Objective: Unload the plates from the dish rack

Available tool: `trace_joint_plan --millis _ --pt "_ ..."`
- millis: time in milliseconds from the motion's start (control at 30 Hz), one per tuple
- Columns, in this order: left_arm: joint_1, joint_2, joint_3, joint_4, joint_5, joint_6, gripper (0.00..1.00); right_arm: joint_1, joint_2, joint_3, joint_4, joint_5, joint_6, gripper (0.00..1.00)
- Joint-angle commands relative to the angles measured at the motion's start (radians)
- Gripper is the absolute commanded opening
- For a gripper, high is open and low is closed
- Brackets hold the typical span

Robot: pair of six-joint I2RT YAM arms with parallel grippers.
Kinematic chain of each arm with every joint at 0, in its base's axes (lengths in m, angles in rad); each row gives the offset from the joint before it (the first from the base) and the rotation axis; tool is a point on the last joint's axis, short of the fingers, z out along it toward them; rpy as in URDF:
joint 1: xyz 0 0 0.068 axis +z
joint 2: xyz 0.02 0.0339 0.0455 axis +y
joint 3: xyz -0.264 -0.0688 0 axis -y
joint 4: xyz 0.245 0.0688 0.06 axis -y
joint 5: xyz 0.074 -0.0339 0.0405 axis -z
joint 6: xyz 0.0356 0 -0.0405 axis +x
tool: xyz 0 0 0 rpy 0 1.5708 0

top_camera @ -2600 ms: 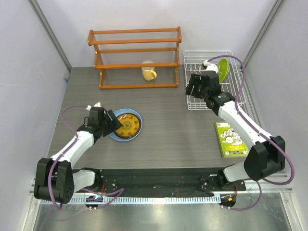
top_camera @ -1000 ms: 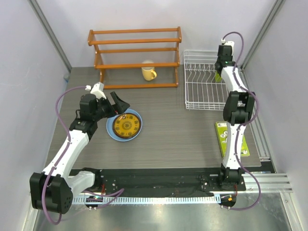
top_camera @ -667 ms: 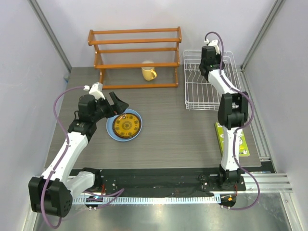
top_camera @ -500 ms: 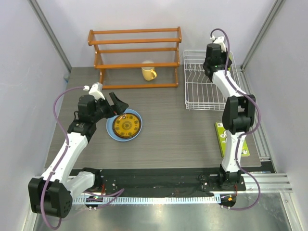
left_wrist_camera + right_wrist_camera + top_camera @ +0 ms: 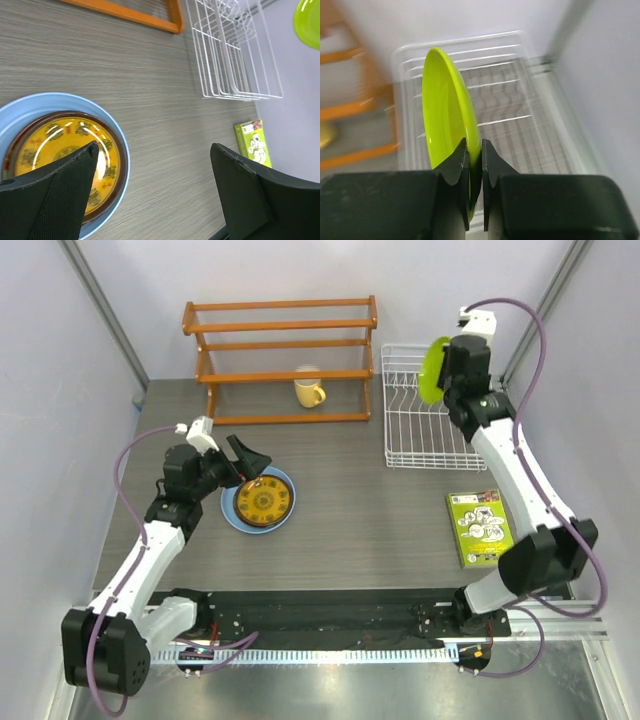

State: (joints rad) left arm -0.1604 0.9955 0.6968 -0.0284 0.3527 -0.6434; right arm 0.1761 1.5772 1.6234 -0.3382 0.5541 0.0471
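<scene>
lime green plate (image 5: 447, 115) is pinched at its lower rim in my right gripper (image 5: 474, 150), standing on edge with its face vertical, lifted above the far end of the dish rack (image 5: 430, 435); no other plate shows in the rack. it belongs, i judge, on the stack on the table (image 5: 360, 500): the light blue plate (image 5: 232, 518) with the dark red plate (image 5: 70, 114) and the yellow-brown patterned plate (image 5: 264, 501) nested in it. that stack lies well apart from my right gripper, off to my left and nearer the bases, so the carry runs diagonally across the table, and the plate must tip from upright to flat on the way. my left gripper (image 5: 245, 455) hangs spread wide and empty just beside the stack's far-left rim. it is much the nearer arm, and may crowd the drop.
</scene>
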Motion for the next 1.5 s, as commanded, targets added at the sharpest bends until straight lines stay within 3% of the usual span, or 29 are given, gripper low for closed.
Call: trace_joint_plan --millis 0,267,600,900,1100,1267,1467 --pt "0.004 0.022 -0.048 0.220 0.097 -0.081 0.92 0.115 -0.146 -0.142 -0.087 -0.287 0.198 0.10" --pt "-0.037 0.089 -0.117 0.404 0.097 -0.163 0.91 0.160 -0.293 -0.451 0.095 -0.762 0.410 0.07" --pt "-0.119 0.155 -0.175 0.541 0.034 -0.171 0.88 0.180 -0.315 -0.704 0.481 -1.049 0.737 0.07" --pt "-0.166 0.209 -0.168 0.596 0.006 -0.182 0.87 0.238 -0.270 -0.720 0.539 -1.076 0.774 0.07" --pt "-0.182 0.204 -0.168 0.610 -0.018 -0.188 0.86 0.253 -0.273 -0.708 0.504 -1.011 0.740 0.07" --pt "-0.182 0.137 -0.171 0.512 -0.086 -0.150 0.86 0.252 -0.304 -0.675 0.380 -0.883 0.640 0.08" --pt "-0.182 0.048 -0.174 0.420 -0.164 -0.108 0.88 0.252 -0.295 -0.674 0.361 -0.868 0.629 0.08"
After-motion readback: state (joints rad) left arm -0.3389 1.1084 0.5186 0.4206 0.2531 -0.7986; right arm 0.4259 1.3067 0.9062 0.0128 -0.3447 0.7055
